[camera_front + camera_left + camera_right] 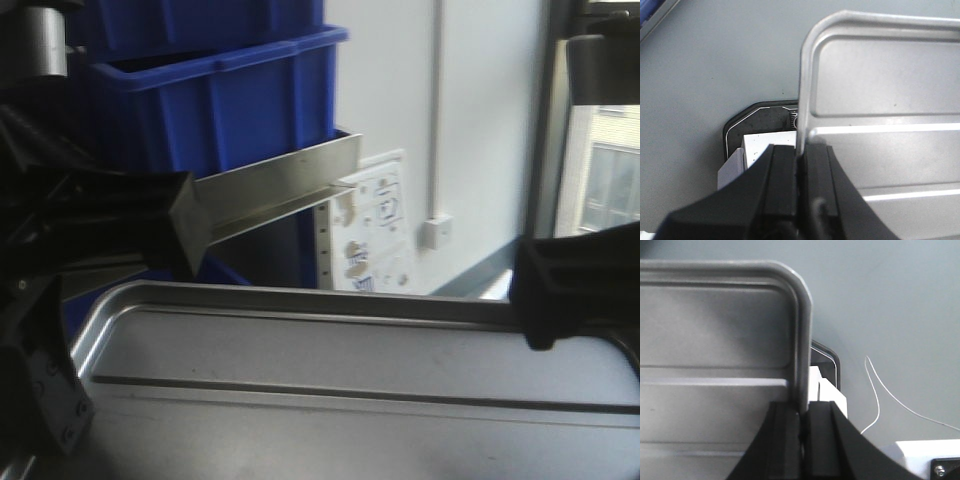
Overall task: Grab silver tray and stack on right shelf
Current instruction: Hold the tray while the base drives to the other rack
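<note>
The left pincer point(800, 156) and the right pincer point(803, 412) are each pinching one end rim of the silver tray point(340, 350), which is spanning between them. Carrying seems to be in hand; next, both arms need to be moving together toward the right shelf, which is not showing.
</note>
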